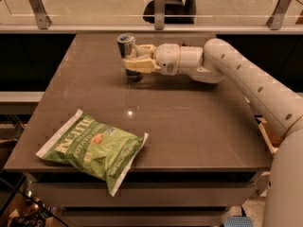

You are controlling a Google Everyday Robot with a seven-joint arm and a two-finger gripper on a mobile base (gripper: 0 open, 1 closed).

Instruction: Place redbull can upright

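The fingers (140, 65) are opening around the middle of the redbull can (126, 43), one on each side. The gripper (129, 58) sits at the far end of the surface (189, 122), left of centre, with the white arm (236, 72) reaching in low from the right.

The redbull can stands close to upright between the fingers, its shiny top end facing up and leaning slightly to the left. Its base is at or just above the surface; contact cannot be confirmed. The green chip bag (94, 146) lies flat near the front left corner, well apart from the can.

Step in hand, as judged: setting down, with the release under way. The next move calls for confirming that the base rests flat, spreading the fingers evenly, and withdrawing to the right without brushing the can, since a slim can tips easily.
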